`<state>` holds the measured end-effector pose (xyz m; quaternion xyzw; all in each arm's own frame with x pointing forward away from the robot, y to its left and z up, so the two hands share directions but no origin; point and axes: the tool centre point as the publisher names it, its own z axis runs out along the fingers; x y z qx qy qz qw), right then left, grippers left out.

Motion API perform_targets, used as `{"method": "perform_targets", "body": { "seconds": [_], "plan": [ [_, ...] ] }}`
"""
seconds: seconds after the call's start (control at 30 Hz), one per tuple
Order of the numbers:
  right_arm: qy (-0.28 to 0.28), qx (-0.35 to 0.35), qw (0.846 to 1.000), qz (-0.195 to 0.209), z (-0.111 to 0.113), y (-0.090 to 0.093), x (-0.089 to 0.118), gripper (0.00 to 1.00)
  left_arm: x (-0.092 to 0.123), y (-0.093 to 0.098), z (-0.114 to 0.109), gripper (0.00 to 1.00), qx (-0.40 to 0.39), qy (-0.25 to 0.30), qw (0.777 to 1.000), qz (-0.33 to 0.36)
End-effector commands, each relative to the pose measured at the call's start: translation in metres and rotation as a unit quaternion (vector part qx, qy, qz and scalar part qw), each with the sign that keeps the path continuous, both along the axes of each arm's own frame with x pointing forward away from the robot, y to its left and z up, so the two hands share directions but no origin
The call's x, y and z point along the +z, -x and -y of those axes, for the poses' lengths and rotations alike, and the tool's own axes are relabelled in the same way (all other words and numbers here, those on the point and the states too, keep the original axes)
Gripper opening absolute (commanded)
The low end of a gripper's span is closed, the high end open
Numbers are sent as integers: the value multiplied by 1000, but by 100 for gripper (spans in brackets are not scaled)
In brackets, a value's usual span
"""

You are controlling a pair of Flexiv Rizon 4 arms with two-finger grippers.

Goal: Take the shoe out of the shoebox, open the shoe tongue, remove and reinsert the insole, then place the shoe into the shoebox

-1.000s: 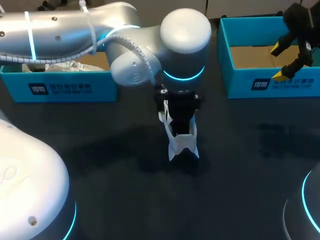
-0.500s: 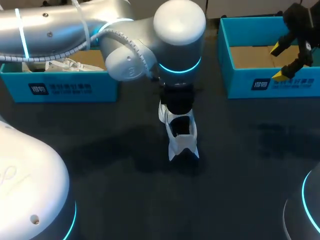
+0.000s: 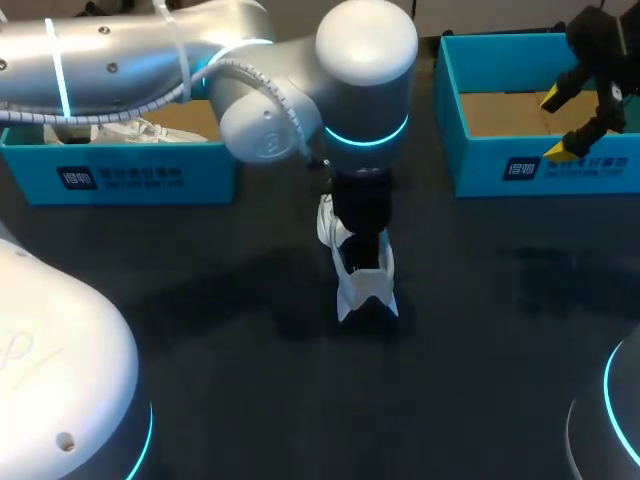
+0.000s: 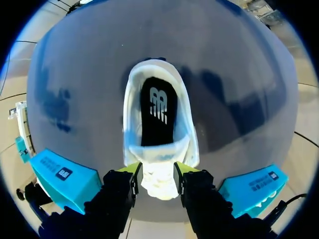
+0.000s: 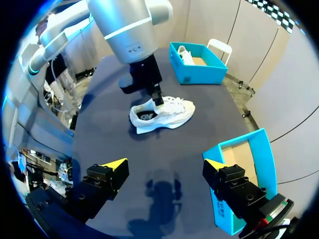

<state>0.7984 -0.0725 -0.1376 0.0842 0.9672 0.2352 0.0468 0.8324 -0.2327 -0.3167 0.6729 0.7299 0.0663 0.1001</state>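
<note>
The white shoe [image 3: 362, 280] sat sole-down on the dark table [image 3: 250, 400], its black insole [image 4: 157, 114] showing. The left gripper [image 4: 157, 174] stood over it, fingers seemingly clamped on the tongue [image 4: 158, 181] from both sides. The right gripper [image 3: 556, 125] hung spread wide over the blue shoebox [image 3: 480, 165].

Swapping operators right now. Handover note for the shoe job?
left gripper: shut on the shoe tongue of the white shoe, which sits mid-table.
right gripper: open, empty, over the right shoebox; no shoe seen inside it.
left shoebox holds a second shoe.
Done: shoe out of its box.
black insole is inside the shoe.
Left, probably: open tongue, insole out and back, rebox.
</note>
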Motion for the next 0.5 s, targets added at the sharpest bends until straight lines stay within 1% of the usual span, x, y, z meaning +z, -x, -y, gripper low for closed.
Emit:
{"method": "perform_targets", "body": {
  "seconds": [0.03,0.17,0.3,0.4,0.5],
  "plan": [
    [1,0,1000,-1,-1,-1,0,100,-13,2,1,42,2,7,1000,-16],
    [1,0,1000,-1,-1,-1,0,100,-25,10,3,40,0,-2,1000,-26],
    [1,0,1000,-1,-1,-1,0,100,-21,13,1,39,0,-3,1000,-27],
    [1,0,1000,-1,-1,-1,0,100,-13,7,-1,40,4,-2,1000,-18],
    [1,0,1000,-1,-1,-1,0,100,-11,-4,-1,39,14,-4,1000,-9]
  ]
}}
